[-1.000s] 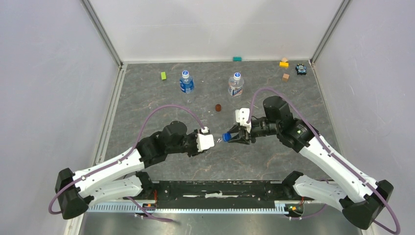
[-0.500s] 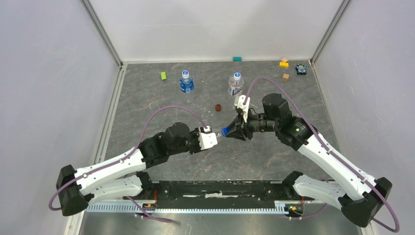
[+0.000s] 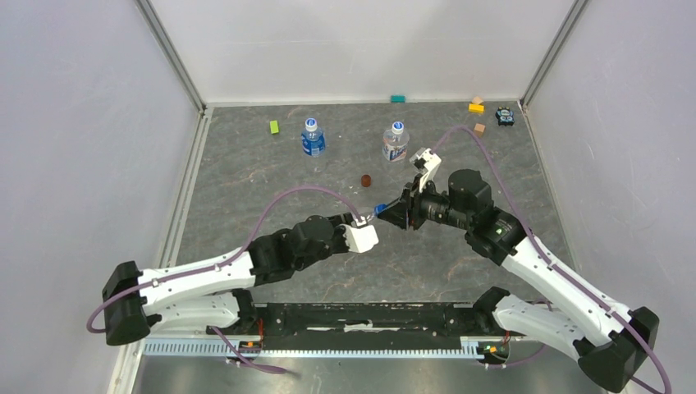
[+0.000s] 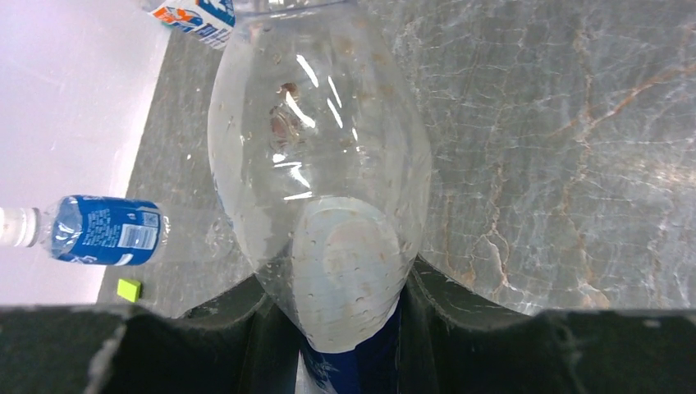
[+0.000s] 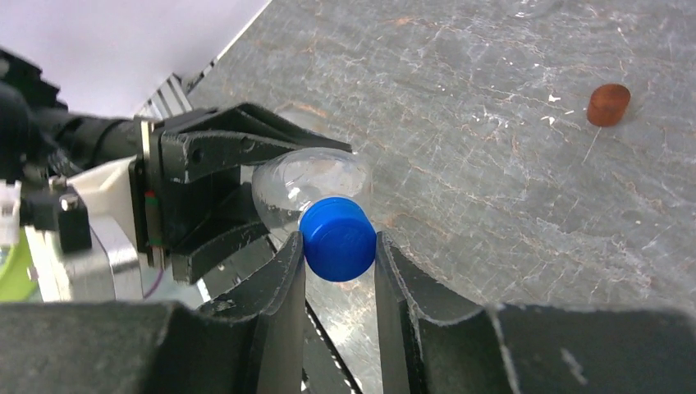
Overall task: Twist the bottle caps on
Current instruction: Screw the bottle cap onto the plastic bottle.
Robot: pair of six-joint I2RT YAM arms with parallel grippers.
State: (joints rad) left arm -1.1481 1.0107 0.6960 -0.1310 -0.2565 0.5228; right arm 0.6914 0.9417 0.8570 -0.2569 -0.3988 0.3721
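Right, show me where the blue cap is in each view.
Top external: blue cap mid-table, just nearer than the red-brown disc.
Left wrist: not in it; the held bottle fills the centre.
Right wrist: cap low centre, at that bottle's mouth.
Shared landmark: the held bottle, in both wrist views.

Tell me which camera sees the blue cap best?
The right wrist camera: the blue cap looks big, pinched in the right gripper. The top camera shows it as a tiny speck. The left wrist camera shows only the bottle.
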